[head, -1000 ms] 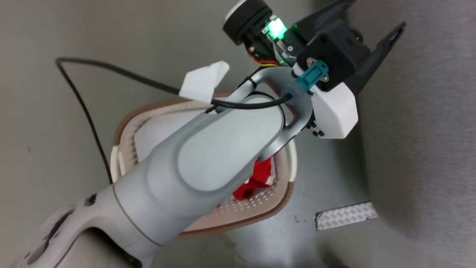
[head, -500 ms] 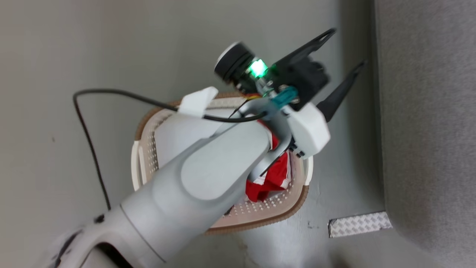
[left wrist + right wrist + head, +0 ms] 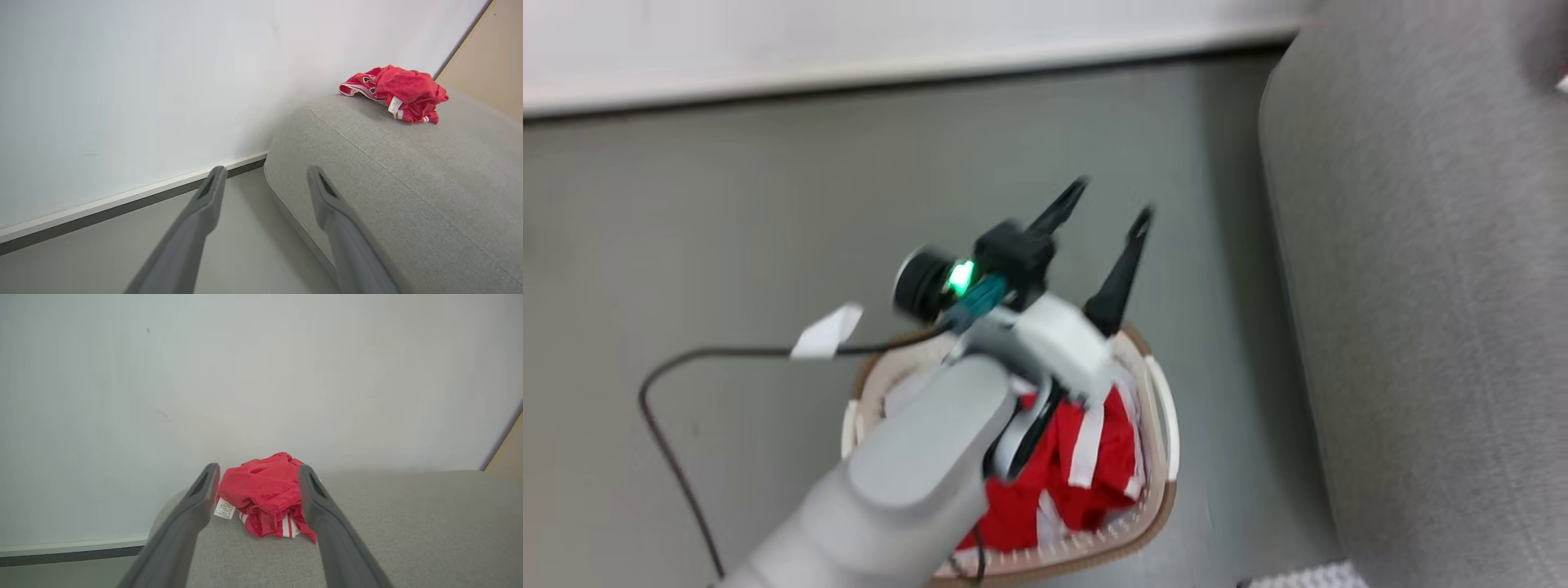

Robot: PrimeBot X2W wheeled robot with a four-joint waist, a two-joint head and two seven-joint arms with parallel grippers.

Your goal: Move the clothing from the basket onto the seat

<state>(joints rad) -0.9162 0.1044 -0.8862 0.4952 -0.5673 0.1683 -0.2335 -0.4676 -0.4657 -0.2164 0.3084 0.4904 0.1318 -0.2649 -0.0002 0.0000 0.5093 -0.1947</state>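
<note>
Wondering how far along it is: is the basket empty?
No, the head view shows red clothing heaped inside the basket.

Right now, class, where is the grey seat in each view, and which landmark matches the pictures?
Head view: the seat runs down the right side.
Left wrist view: the seat takes the lower right, red clothing on its far end.
Right wrist view: the seat lies along the bottom, centre to right.
Shared landmark: the dark skirting strip that meets the seat's corner.
</note>
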